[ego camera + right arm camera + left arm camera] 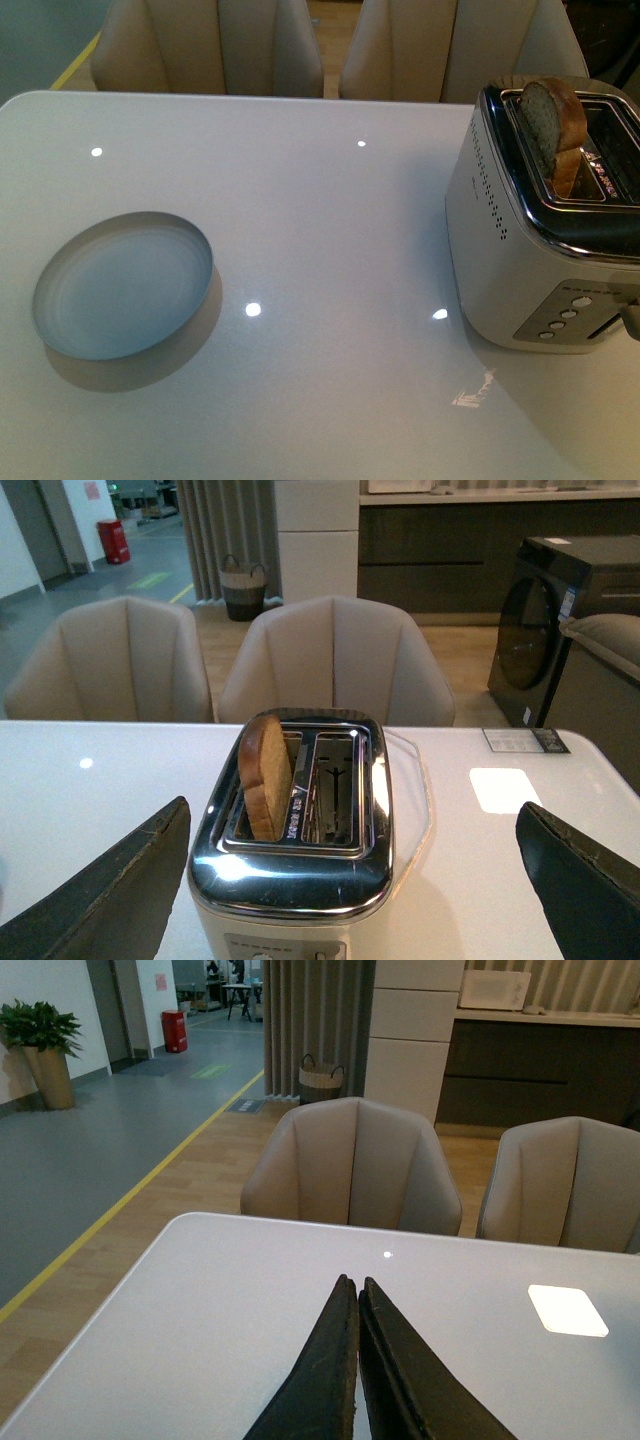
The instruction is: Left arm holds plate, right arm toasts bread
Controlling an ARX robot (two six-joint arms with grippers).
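Pincer on my left (pixel 358 1295) is closed on nothing, its two black fingers (pixel 322 1380) pressed tip to tip above the bare white counter (pixel 200 1300). Beyond its tips, across the counter's far edge, stand two beige chairs (pixel 350 1165). From the front view, where neither of my arms shows, the plate (pixel 123 285) sits empty on the counter's left part, well apart from the toaster (pixel 545 215) on the right. My wrist view there does not show the plate, so I cannot tell how it lies relative to that pincer.

My right pincer (pixel 360 880) is spread wide open, holding nothing, one dark finger (pixel 110 895) on either side of the toaster. Straight ahead between those fingers, the bread (pixel 264 777) stands upright in one of the toaster's two slots, its rounded top poking above the chrome rim; the other slot is empty.
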